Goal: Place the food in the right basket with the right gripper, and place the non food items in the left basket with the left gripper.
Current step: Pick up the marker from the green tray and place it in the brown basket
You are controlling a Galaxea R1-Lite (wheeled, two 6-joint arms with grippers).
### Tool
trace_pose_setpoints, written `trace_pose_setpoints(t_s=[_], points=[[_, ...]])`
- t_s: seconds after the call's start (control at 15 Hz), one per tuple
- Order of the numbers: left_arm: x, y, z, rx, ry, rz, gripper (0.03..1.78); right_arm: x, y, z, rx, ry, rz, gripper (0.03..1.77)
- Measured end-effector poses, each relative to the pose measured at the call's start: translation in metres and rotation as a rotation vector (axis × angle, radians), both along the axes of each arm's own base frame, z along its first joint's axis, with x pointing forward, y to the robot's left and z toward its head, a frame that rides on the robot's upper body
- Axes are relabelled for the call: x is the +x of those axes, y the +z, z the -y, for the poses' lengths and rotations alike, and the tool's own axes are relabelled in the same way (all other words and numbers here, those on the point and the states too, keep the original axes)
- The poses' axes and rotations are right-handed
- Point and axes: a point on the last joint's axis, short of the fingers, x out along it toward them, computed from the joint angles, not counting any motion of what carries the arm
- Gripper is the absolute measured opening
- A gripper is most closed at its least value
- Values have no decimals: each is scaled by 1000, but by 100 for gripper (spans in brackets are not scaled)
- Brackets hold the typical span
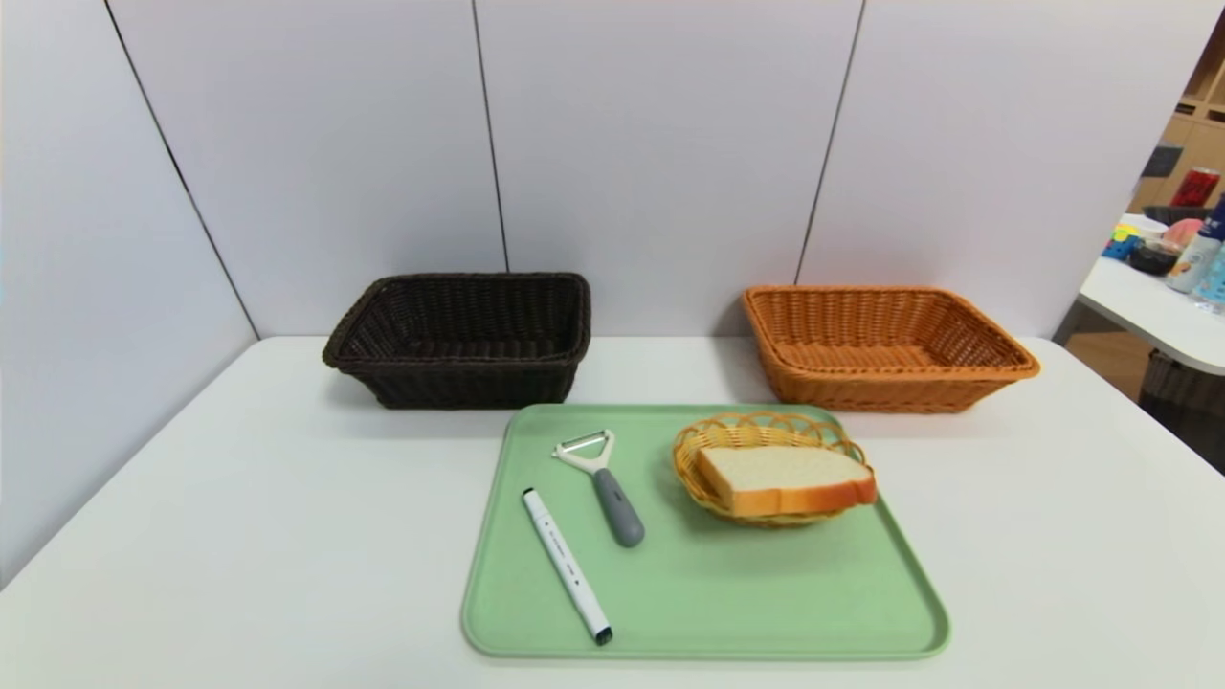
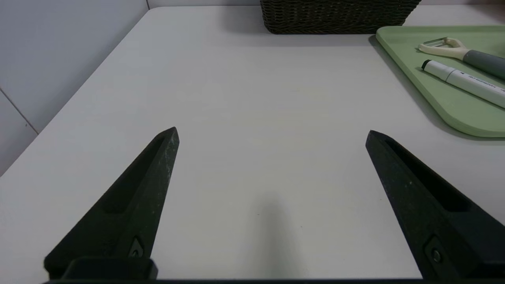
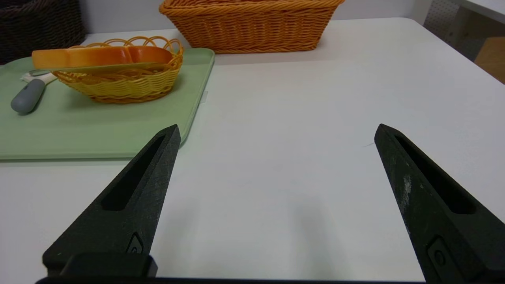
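Observation:
A thick bread slice (image 1: 785, 478) (image 3: 100, 57) lies in a small oval yellow basket (image 1: 703, 450) (image 3: 122, 85) on the green tray (image 1: 727, 593). A white peeler with a grey handle (image 1: 603, 483) (image 2: 461, 51) and a white marker pen (image 1: 567, 565) (image 2: 463, 81) lie on the tray's left half. The dark brown left basket (image 1: 459, 340) (image 2: 339, 15) and the orange-tan right basket (image 1: 880, 349) (image 3: 250, 25) stand at the back. My left gripper (image 2: 272, 134) hovers open over bare table left of the tray. My right gripper (image 3: 278, 130) hovers open over bare table right of the tray. Neither shows in the head view.
The white table (image 1: 191, 536) meets grey wall panels at the back and left. A second table (image 1: 1148, 306) with bottles and a bowl stands off to the far right, beyond this table's right edge.

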Motion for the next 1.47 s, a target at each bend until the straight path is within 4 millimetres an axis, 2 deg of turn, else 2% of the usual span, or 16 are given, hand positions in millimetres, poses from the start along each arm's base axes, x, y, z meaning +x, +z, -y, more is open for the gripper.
trace_pose_setpoints(t_s=[0.93, 1.07, 1.27, 1.47], points=[[-1, 2, 0, 6, -3, -3, 169, 0, 0, 0, -16, 3, 4, 170], [-5, 9, 0, 0, -18, -15, 169, 0, 1, 0, -43, 13, 6, 170], [-20, 31, 2, -4, -117, -52, 169, -1, 4, -1, -63, 24, 11, 170], [-24, 45, 4, -11, -189, -118, 169, -9, 25, -2, -21, 70, 31, 170]])
